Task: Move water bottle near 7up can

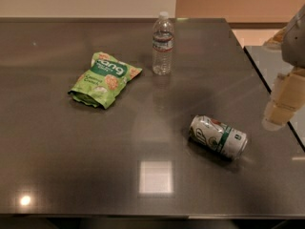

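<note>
The water bottle (163, 44) stands upright near the far edge of the dark table (71, 142); it is clear with a white cap and a thin label band. The 7up can (218, 137) lies on its side toward the right front of the table, white and silver with a green band. My gripper (282, 108) hangs at the right edge of the view, above the table's right side, to the right of the can and well apart from the bottle. It holds nothing.
A green snack bag (104, 79) lies left of the bottle. A second table surface (267, 61) adjoins on the right, past the table's right edge. A wall runs behind the far edge.
</note>
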